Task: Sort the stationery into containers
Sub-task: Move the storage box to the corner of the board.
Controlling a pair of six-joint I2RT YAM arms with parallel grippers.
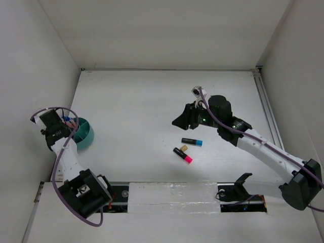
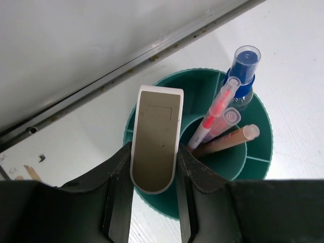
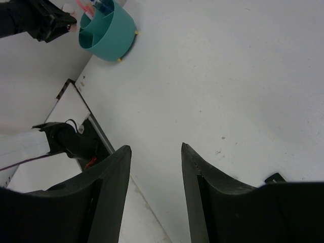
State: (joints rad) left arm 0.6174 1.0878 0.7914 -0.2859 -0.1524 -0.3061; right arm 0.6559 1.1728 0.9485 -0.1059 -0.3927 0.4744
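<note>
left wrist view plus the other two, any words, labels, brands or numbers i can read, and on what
No text can be read in any view.
tan flat rounded eraser: a faint embossed box with a mark inside, too faint to read.
black marker with a blue end, black marker with a pink end: too small to show any print.
round teal plastic organizer and the pens in it: no print shows.

The left arm (image 1: 63, 152) is standing sharply bent, the left gripper (image 2: 153, 157) pinching a tan eraser (image 2: 157, 121); the right arm (image 1: 258, 147) is stretching forward, the right gripper (image 3: 154, 149) hanging parted, empty.
</note>
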